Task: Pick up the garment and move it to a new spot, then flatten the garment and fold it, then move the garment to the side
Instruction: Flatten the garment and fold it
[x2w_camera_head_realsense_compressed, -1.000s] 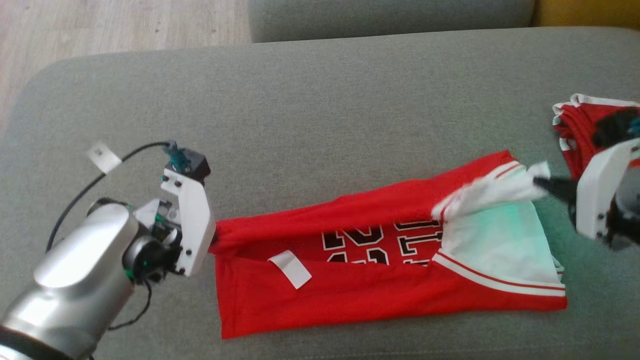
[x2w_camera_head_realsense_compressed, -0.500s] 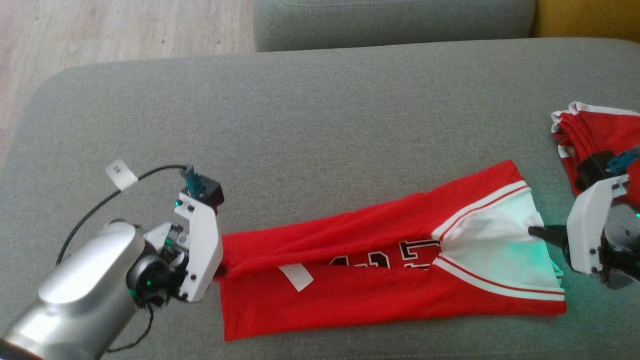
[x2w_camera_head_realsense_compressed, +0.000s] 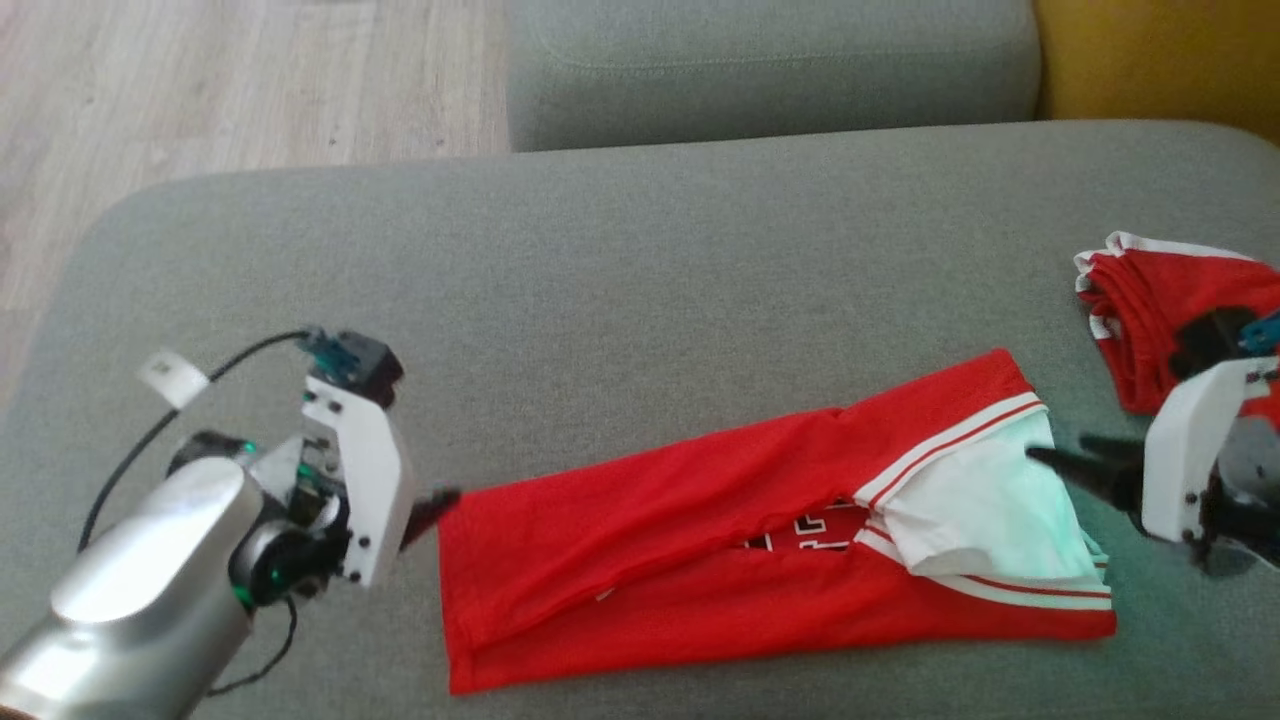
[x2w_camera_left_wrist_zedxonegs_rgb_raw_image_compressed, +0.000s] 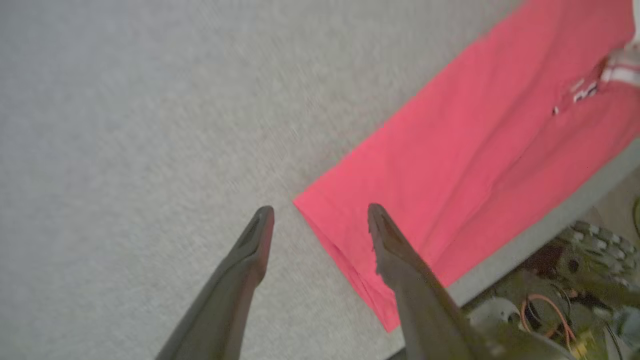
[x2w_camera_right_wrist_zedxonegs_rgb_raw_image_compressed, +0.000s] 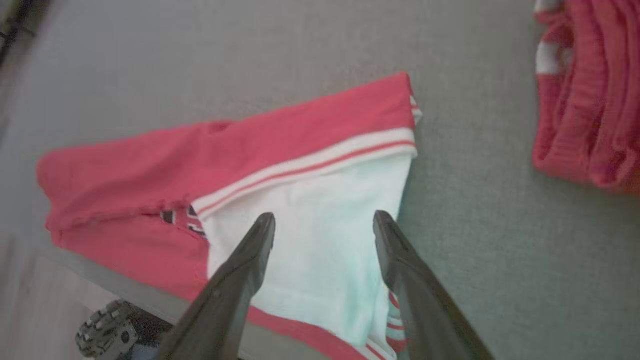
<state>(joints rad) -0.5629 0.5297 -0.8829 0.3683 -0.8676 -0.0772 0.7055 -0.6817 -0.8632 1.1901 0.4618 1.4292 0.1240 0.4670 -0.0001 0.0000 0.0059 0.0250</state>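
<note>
Your garment (x2w_camera_head_realsense_compressed: 700, 560) lay long and narrow across the sofa seat (x2w_camera_head_realsense_compressed: 640, 300), near its front edge, both red flaps folded in toward the middle. Your left pincer (x2w_camera_left_wrist_zedxonegs_rgb_raw_image_compressed: 320, 210) was released, jaws spread, one finger over the garment's near corner and the other over bare fabric of the seat, neither gripping anything. That wrist picture was smeared, so you couldn't tell whether the tips touched the cloth. From the head camera a white bracket (x2w_camera_head_realsense_compressed: 360, 480) hid most of those fingers and a single dark tip poked out beside the red edge. Your right pincer (x2w_camera_right_wrist_zedxonegs_rgb_raw_image_compressed: 324, 215) was released too, jaws wide over the pale, inside-out end with its striped trim, holding nothing. The black-and-white lettering (x2w_camera_head_realsense_compressed: 810, 525) was almost swallowed by the fold, and only slivers showed, too little to read. Off to the right, a second red bundle (x2w_camera_head_realsense_compressed: 1130, 300) sat on the seat, apart from the garment, partly covered by the right arm's mount and cut off at the frame's edge.
</note>
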